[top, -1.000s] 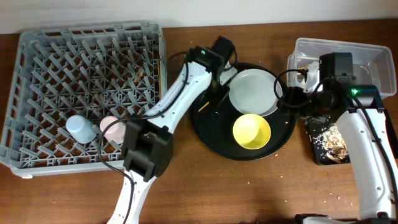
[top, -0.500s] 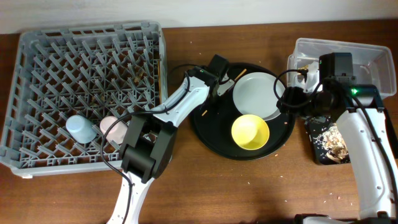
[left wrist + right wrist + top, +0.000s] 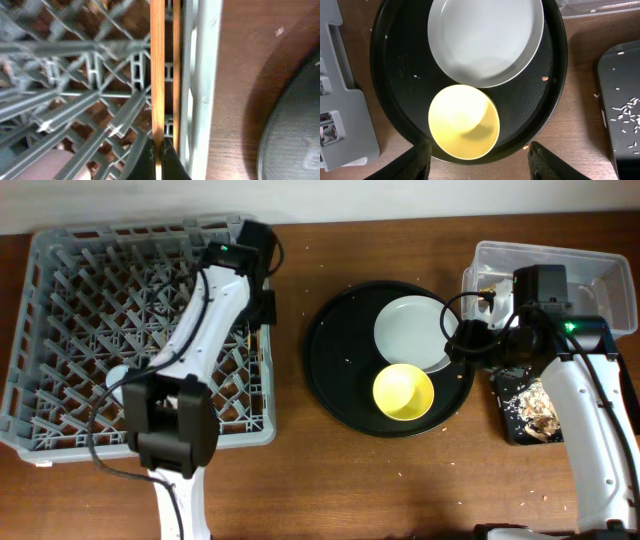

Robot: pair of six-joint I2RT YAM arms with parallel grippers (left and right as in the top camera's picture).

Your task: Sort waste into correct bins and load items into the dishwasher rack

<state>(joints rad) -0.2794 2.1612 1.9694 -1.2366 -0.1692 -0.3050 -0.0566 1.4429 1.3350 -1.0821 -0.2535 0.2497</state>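
My left gripper (image 3: 159,161) is shut on one thin wooden chopstick (image 3: 157,75). It runs just inside the right wall of the grey dishwasher rack (image 3: 200,75), and from above the left gripper (image 3: 266,306) hangs over that edge of the rack (image 3: 60,270). A pink cup (image 3: 40,167) shows low in the rack. The pale plate (image 3: 412,330) and yellow bowl (image 3: 404,391) sit on the round black tray (image 3: 335,380). My right gripper (image 3: 481,159) is open above the yellow bowl (image 3: 464,121), holding nothing, with the plate (image 3: 485,40) beyond it.
A clear tub (image 3: 600,280) stands at the back right. In front of it lies a small black tray (image 3: 525,415) with beige scraps. A light-blue cup (image 3: 117,377) peeks out beside my left arm. Crumbs dot the wood near the round tray.
My left gripper closed on one chopstick at the round tray and swung left with it to the rack's right edge. The right arm has not moved.
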